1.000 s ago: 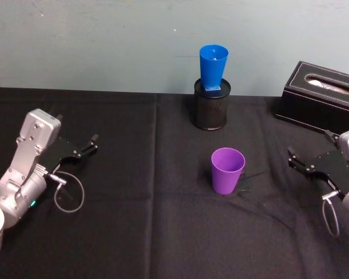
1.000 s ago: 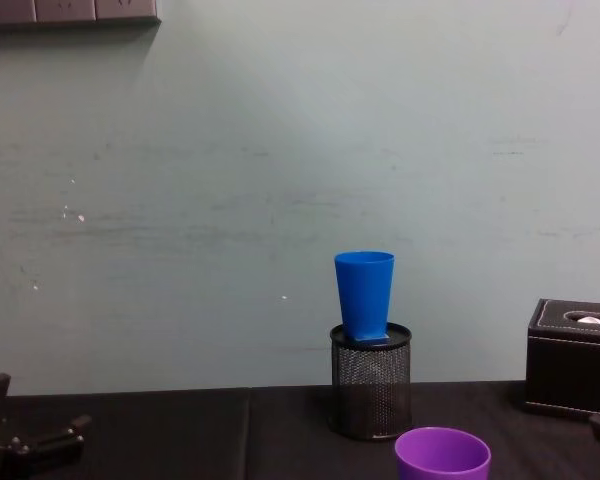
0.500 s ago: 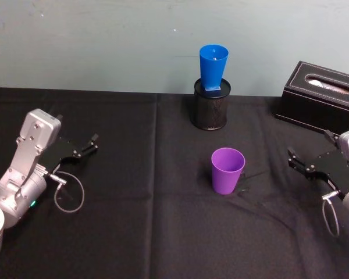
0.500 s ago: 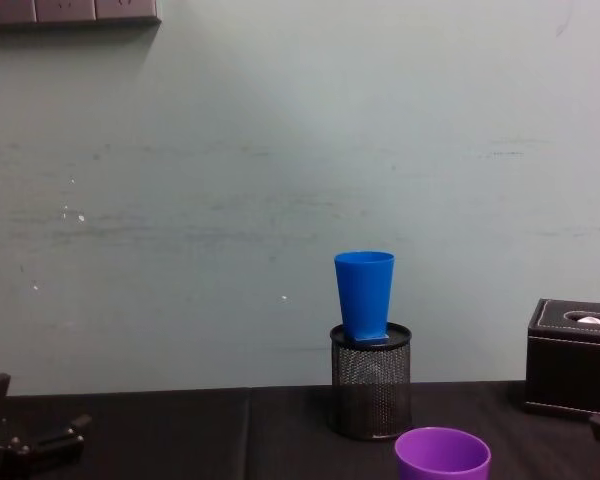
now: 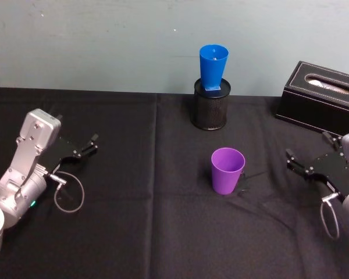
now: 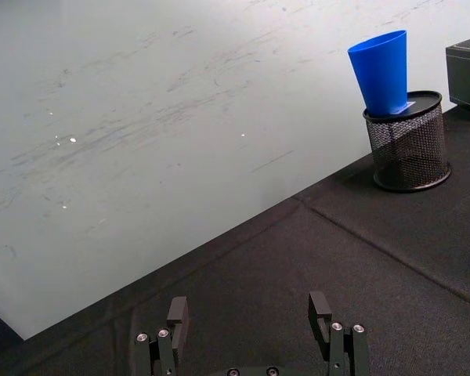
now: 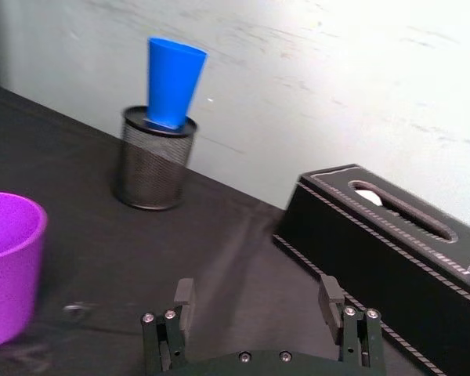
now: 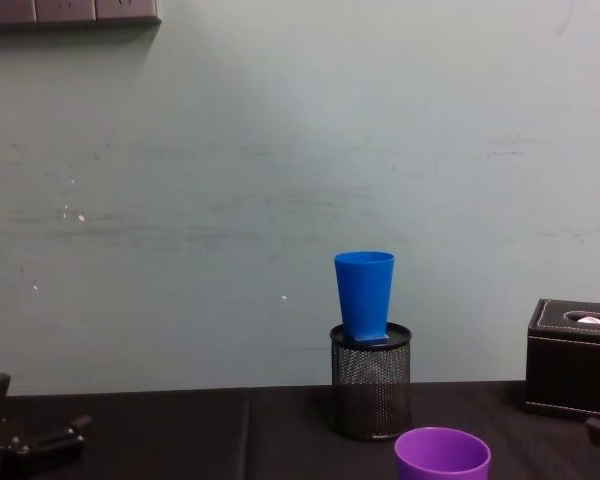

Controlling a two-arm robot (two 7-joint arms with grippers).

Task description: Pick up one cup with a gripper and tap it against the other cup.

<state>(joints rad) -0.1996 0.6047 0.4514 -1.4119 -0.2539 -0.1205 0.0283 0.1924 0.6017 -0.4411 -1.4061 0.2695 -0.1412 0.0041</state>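
Because the blue cup (image 5: 213,67) stands high on a black mesh cylinder (image 5: 210,108) at the back of the tabletop (image 5: 134,221), I judge that a strong tap can push it off. A light touch from the side seems safer. In the head view the purple cup (image 5: 227,170) stands upright in the middle of the tabletop, well apart from both arms. Its tapered plastic wall may slip out of flat fingers, or bend if the squeeze is too hard. The right gripper (image 5: 307,146) rests at the right side with its jaws spread and holding nothing. The left gripper (image 5: 77,135) is parked at the left side, also spread and touching no cup.

In the left wrist view the left gripper (image 6: 247,309) shows two fingers far apart, with only dark cloth between them, and the blue cup (image 6: 384,70) leans a little on its support.

In the right wrist view the right gripper (image 7: 254,294) is wide apart and empty. The purple cup (image 7: 8,262) is off to one side, not between the fingers, and a black box (image 7: 384,235) lies near.

In the chest view the purple cup (image 8: 442,455) sits in front of the mesh cylinder (image 8: 370,390), lower than the blue cup (image 8: 364,295).
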